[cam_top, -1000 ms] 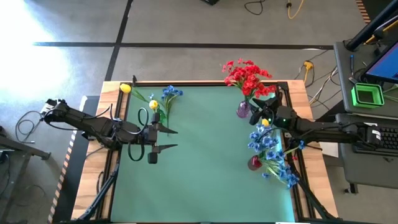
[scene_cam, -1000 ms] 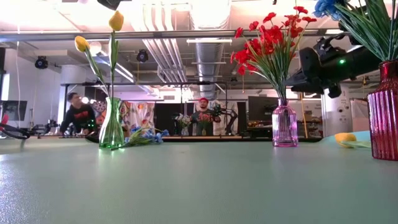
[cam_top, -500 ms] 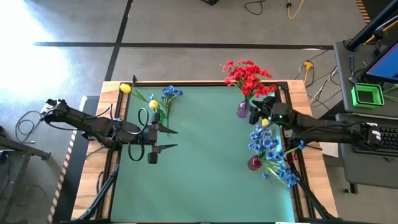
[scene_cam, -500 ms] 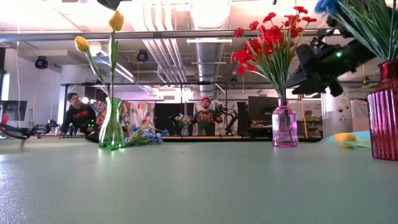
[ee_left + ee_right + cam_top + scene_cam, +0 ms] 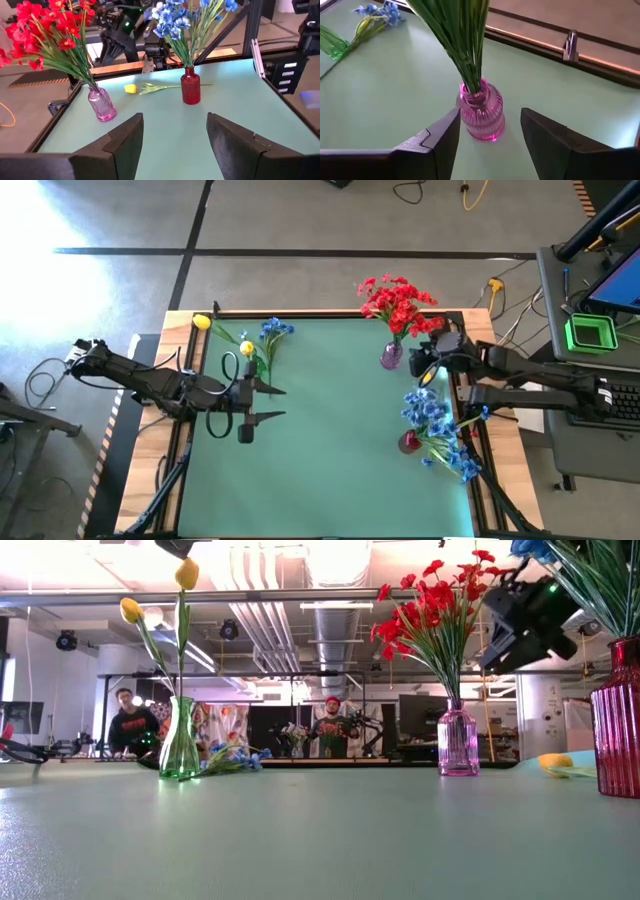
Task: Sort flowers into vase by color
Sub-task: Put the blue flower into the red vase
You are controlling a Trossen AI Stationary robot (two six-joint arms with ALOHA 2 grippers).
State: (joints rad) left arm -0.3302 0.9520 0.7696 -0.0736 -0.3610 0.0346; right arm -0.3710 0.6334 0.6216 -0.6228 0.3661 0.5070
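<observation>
Right gripper (image 5: 418,367): raised just beside the pink ribbed glass vase (image 5: 391,357), fingers parted with bare air between them, nothing held.
Left gripper (image 5: 262,404): well apart from the pink vase, across the green table mat (image 5: 330,440), jaws spread and empty, close by the clear green glass vase (image 5: 179,752).
Pink vase contents: red clustered blooms (image 5: 397,302) on thin green stems; in the right wrist view the stems crowd into the narrow neck (image 5: 476,89).
Dark red ribbed glass vase (image 5: 190,86): near the pink vase on the same side of the mat, filled with small blue blossoms (image 5: 428,412) whose green leaves fan outward.
Green vase contents: two yellow tulip-like heads (image 5: 186,574) on long stems, standing upright and leaning apart.
Loose flowers: one yellow tulip (image 5: 131,89) lies flat on the mat between the pink vase and the red vase, its stem running behind the red vase; a blue-blossomed sprig (image 5: 274,330) seems to lie on the mat beside the green vase, far from the pink vase, though the overhead view leaves it unclear.
Room beyond: two people (image 5: 128,726) stand far behind the table.
</observation>
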